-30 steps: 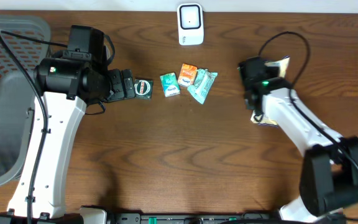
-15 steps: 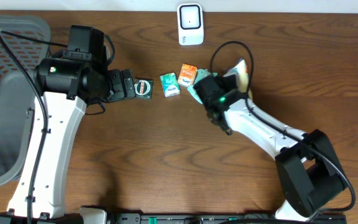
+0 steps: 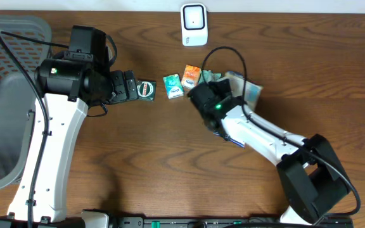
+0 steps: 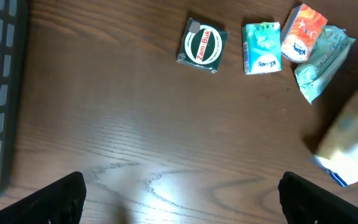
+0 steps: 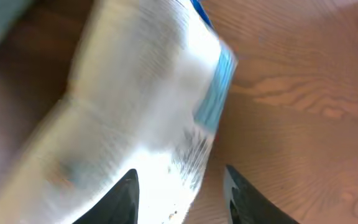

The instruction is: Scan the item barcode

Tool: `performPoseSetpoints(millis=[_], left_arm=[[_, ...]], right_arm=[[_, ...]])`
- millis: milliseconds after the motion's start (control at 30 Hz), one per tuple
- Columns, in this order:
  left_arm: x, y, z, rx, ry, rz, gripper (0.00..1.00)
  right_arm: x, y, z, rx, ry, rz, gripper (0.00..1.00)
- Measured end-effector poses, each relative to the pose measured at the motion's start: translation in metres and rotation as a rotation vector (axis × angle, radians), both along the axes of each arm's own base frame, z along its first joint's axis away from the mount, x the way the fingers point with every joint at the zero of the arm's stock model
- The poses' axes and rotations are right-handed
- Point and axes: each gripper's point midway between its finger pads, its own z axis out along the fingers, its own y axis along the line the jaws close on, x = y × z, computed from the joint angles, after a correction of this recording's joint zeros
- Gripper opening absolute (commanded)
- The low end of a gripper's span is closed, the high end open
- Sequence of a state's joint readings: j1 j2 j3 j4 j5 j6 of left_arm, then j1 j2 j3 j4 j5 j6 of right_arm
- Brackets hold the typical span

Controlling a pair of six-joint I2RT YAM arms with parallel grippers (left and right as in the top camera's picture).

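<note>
The item is a white packet with a blue stripe (image 5: 154, 93); it lies right of centre by the small packs (image 3: 244, 88) and shows at the right edge of the left wrist view (image 4: 350, 143). My right gripper (image 5: 180, 173) is over it with its jaws apart: the packet lies against the left finger and bare wood shows before the right one. From above, that gripper (image 3: 230, 87) sits just left of the packet. The white scanner (image 3: 194, 24) stands at the back edge. My left gripper (image 4: 179, 199) is wide open over bare wood, left of the green box (image 3: 132, 86).
A green Zam-Buk box (image 3: 146, 89), a teal tissue pack (image 3: 173, 86) and an orange pack (image 3: 191, 75) lie in a row below the scanner. A teal pouch (image 4: 322, 62) lies beside them. A grey basket (image 3: 11, 38) fills the table's left end.
My right arm has swung left from the table's right side to the row of packs, bringing the white packet, and its jaws have parted. The left arm has not moved.
</note>
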State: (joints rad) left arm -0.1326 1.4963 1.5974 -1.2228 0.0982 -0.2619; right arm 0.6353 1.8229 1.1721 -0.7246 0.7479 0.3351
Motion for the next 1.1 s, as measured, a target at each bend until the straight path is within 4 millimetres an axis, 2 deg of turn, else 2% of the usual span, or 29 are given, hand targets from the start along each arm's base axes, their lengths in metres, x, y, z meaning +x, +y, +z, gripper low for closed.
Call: performPoseSetpoints(millis=[67,133,267,333,400,500,633,800,900,967,1033,1067,1100], left_arm=[[0.0,0.0,0.0,0.0,0.0,0.0,0.98],[0.0,0.0,0.0,0.0,0.0,0.0,0.98],[0.0,0.0,0.0,0.0,0.0,0.0,0.98],[0.0,0.0,0.0,0.0,0.0,0.0,0.98],[0.0,0.0,0.0,0.0,0.0,0.0,0.98],[0.0,0.0,0.0,0.0,0.0,0.0,0.98],[0.0,0.0,0.0,0.0,0.0,0.0,0.98],[0.0,0.0,0.0,0.0,0.0,0.0,0.98],[0.0,0.0,0.0,0.0,0.0,0.0,0.98],[0.0,0.0,0.0,0.0,0.0,0.0,0.98],[0.0,0.0,0.0,0.0,0.0,0.0,0.98],[0.0,0.0,0.0,0.0,0.0,0.0,0.98],[0.0,0.0,0.0,0.0,0.0,0.0,0.98]], right_arm=[[0.006,-0.01,-0.001,0.027,0.01,-0.036,0.7],[0.012,-0.021,-0.001,0.077,0.03,-0.078,0.77],[0.026,-0.043,-0.007,0.255,0.08,-0.175,0.82],[0.026,-0.055,-0.016,0.382,0.136,-0.23,0.88],[0.025,-0.065,-0.022,0.493,0.179,-0.275,0.89],[0.025,-0.072,-0.027,0.683,0.231,-0.302,0.94],[0.025,-0.071,-0.032,0.927,0.266,-0.268,0.99],[0.023,-0.046,-0.041,1.138,0.257,-0.151,0.98],[0.019,-0.03,-0.048,1.232,0.241,-0.084,0.9],[0.02,-0.023,-0.048,1.271,0.212,-0.046,0.76],[0.019,-0.02,-0.051,1.297,0.191,-0.032,0.47],[0.016,-0.018,-0.054,1.307,0.191,-0.041,0.29],[0.014,-0.018,-0.057,1.318,0.189,-0.049,0.18]])
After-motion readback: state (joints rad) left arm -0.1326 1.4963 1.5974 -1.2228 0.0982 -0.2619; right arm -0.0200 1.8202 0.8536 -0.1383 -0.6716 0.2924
